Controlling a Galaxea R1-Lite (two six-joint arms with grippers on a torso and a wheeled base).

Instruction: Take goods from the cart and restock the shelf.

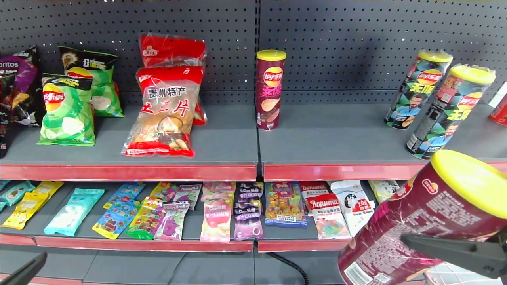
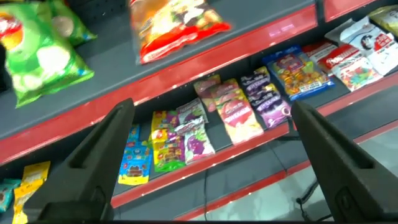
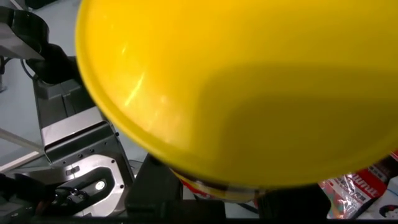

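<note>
My right gripper (image 1: 443,241) is shut on a maroon chip can (image 1: 420,221) with a yellow lid (image 3: 236,87), held tilted at the lower right in front of the shelves. A dark finger (image 1: 451,247) crosses the can's side. A matching maroon can (image 1: 270,89) stands upright mid-way along the upper shelf (image 1: 222,138). My left gripper (image 2: 211,112) hangs low at the left, open with nothing between its fingers; one fingertip (image 1: 24,271) shows at the head view's bottom left corner.
The upper shelf holds green chip bags (image 1: 68,109), red snack bags (image 1: 166,111) and two dark yellow-lidded cans (image 1: 435,103) at the right. Bare shelf lies on either side of the upright maroon can. The lower shelf (image 1: 142,243) carries several candy packets (image 1: 216,211). A black cable (image 1: 285,261) hangs below.
</note>
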